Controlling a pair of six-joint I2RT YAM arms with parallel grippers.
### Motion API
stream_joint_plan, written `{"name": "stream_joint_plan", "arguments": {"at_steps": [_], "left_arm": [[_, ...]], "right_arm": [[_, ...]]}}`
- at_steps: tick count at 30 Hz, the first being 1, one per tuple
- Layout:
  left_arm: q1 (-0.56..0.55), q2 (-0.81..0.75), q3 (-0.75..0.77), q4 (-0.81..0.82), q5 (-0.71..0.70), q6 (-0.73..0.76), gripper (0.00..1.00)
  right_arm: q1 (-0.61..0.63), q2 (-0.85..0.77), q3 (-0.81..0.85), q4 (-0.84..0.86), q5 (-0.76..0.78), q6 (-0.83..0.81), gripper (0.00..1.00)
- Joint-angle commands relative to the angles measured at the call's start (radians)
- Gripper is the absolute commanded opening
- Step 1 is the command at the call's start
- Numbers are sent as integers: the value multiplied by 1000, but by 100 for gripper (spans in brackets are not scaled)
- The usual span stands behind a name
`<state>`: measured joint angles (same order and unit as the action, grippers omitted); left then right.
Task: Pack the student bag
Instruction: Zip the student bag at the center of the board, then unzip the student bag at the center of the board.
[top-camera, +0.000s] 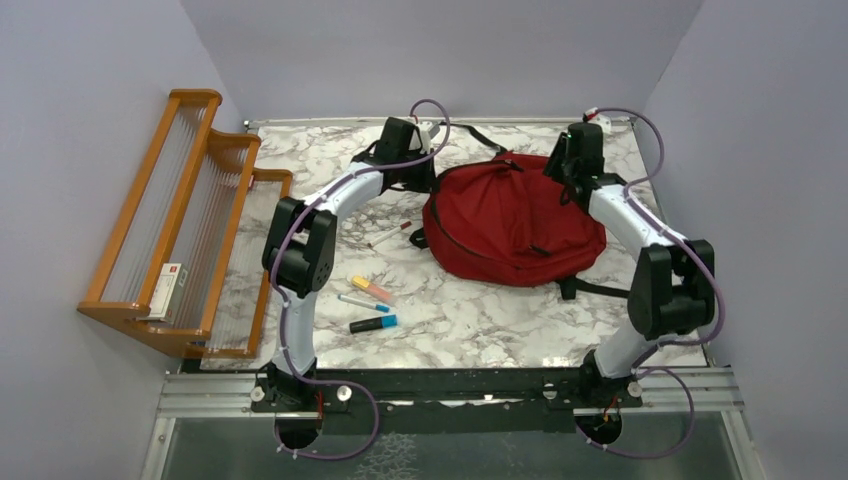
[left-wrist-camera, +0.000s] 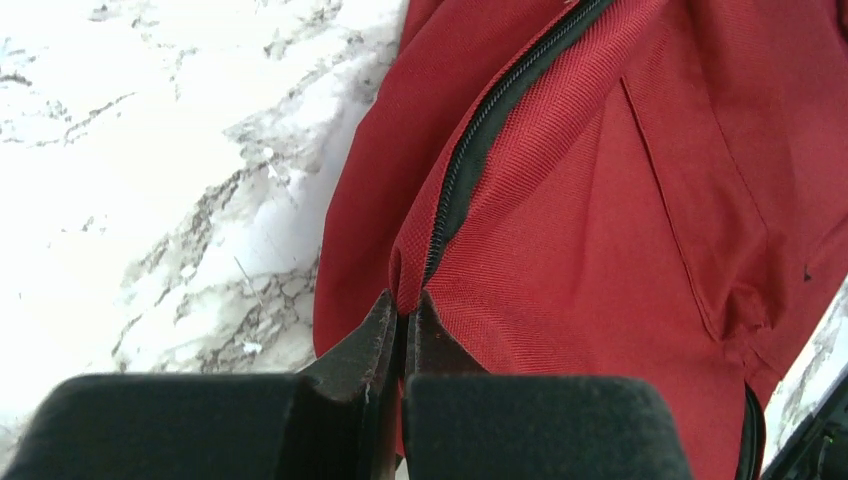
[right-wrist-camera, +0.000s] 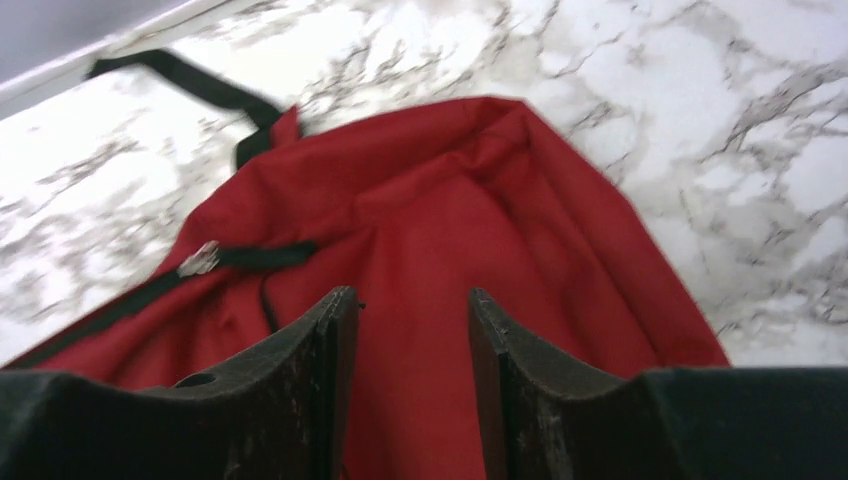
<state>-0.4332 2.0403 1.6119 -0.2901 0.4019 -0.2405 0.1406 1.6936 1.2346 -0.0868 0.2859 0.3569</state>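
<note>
Marble table (top-camera: 480, 320) open left of student bag (top-camera: 510, 225), markers (top-camera: 370, 300) lying there. Left gripper (left-wrist-camera: 405, 305) clamped on bag fabric at zipper (left-wrist-camera: 480, 150) end; right gripper (right-wrist-camera: 412, 295) apart above bag, holding nothing.

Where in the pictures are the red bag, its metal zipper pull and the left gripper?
red bag (top-camera: 510, 220): top external view, middle of its front.
metal zipper pull (right-wrist-camera: 200, 259): right wrist view, the silver tab.
left gripper (left-wrist-camera: 404, 312): left wrist view, between its fingertips, shut on the bag's fabric.
</note>
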Motion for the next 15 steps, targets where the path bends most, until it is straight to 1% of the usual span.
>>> {"name": "stream_joint_plan", "arguments": {"at_steps": [1,5,6,9,11,13,15], "left_arm": [[-4,72,127,-34,-20,36,3],[1,89,142,-51,-70,55,14],[2,83,135,-50,-80,58,18],[2,60,112,-49,-120,72,38],[2,37,92,-46,-144,78,46],[2,6,68,-37,-159,75,53],[1,-27,45,-24,-175,71,57]], "right_arm": [[14,-155,-85,-92,-108,109,49],[13,-282,-208,-166,-185,197,51],[13,-315,-243,-180,-198,215,52],[13,-416,-344,-221,-242,271,53],[13,-479,-409,-228,-273,290,54],[13,-534,-454,-244,-278,295,55],[13,-571,-479,-265,-319,282,54]]}}
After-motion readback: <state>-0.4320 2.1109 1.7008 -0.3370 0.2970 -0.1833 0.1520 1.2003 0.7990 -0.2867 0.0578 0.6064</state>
